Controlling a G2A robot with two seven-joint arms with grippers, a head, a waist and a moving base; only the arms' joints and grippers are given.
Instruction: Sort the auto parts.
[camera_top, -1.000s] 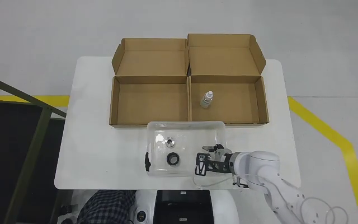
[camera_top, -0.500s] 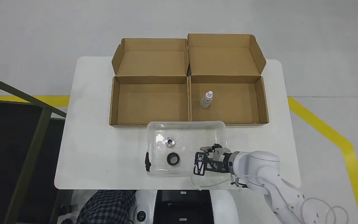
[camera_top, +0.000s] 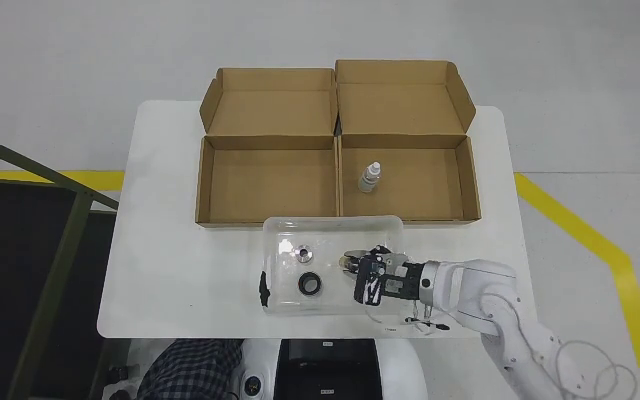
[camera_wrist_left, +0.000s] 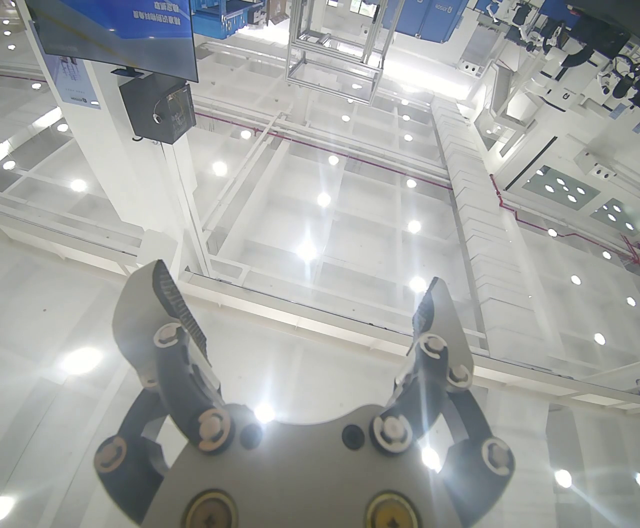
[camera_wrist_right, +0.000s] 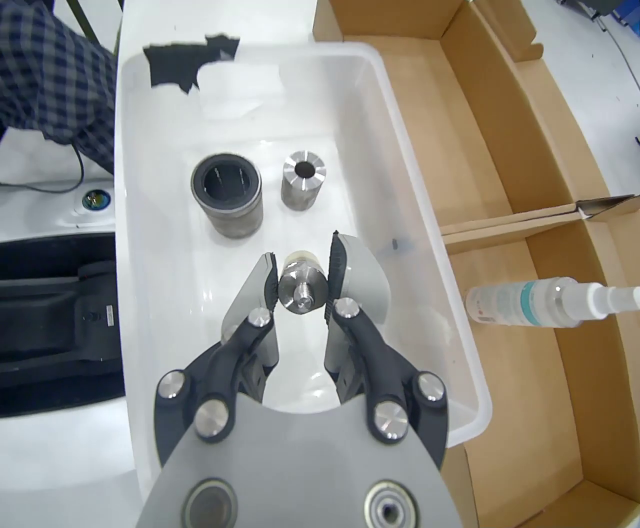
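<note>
Held part: a small steel piece (camera_wrist_right: 299, 295) with a short stud on its near end, clamped between the right gripper's fingers, inside the clear bin; whether it touches the bin floor cannot be told.
Right gripper (camera_wrist_right: 302, 280) (camera_top: 352, 264): both fingers pressed on the steel piece from its 2 sides, reaching in over the bin's end on the robot's right.
Other parts in the bin: 2, both upright and apart from each other, a dark sleeve (camera_wrist_right: 227, 195) (camera_top: 310, 284) with a black bore and a smaller steel collet (camera_wrist_right: 303, 180) (camera_top: 298, 254) just beside it.
Clear bin (camera_wrist_right: 425, 225) (camera_top: 335, 222): on the white table (camera_top: 170, 250), close in front of the boxes, with black tape (camera_wrist_right: 185, 65) on its left end wall.
Cardboard boxes: 2 open, side by side; the left box (camera_top: 268, 185) and the right box (camera_top: 405, 180).
Spray bottle (camera_wrist_right: 530, 301) (camera_top: 370, 177): in the right box, near the wall it shares with the left box.
Left gripper (camera_wrist_left: 296, 290): fingers wide apart, nothing between them, pointed up at the ceiling.
</note>
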